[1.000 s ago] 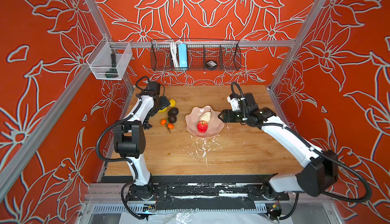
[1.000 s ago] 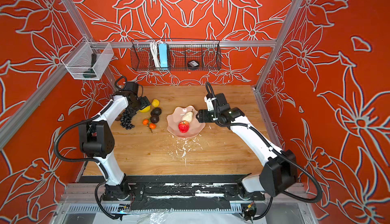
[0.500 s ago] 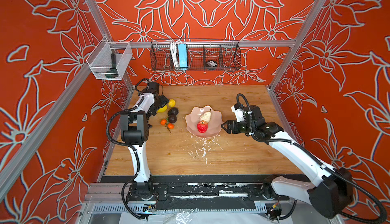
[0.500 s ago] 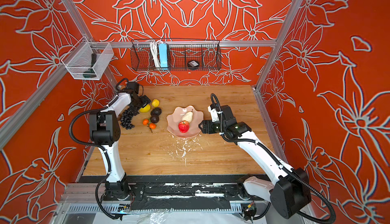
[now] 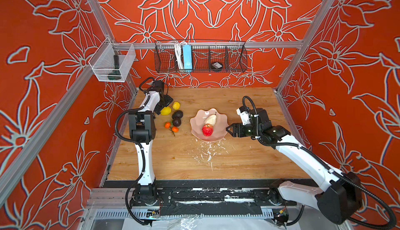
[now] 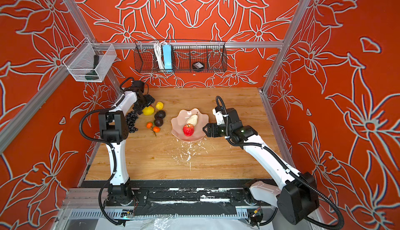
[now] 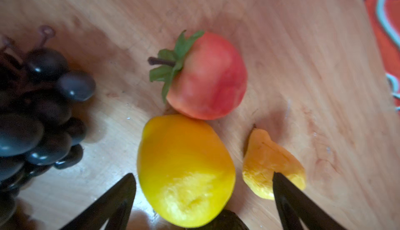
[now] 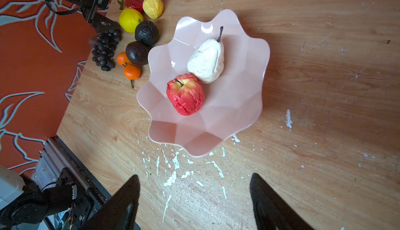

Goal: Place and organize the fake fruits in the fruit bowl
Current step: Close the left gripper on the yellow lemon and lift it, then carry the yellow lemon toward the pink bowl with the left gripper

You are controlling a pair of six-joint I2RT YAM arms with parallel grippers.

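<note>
Left gripper, fully spread and empty, straddles the lemon at its 5 o'clock in a top view. Right gripper, also parted and empty, is farther.

Two white-and-black robot arms, seen from above. The left arm stands upright from the front edge, elbow bent sharply, forearm reaching toward the far left corner. Its left claw tilts downward, both black fingers spread wide and gripping nothing. The right arm extends low from the front right toward the middle, its wrist roughly level. Its right claw points leftward, fingers parted and empty.
</note>
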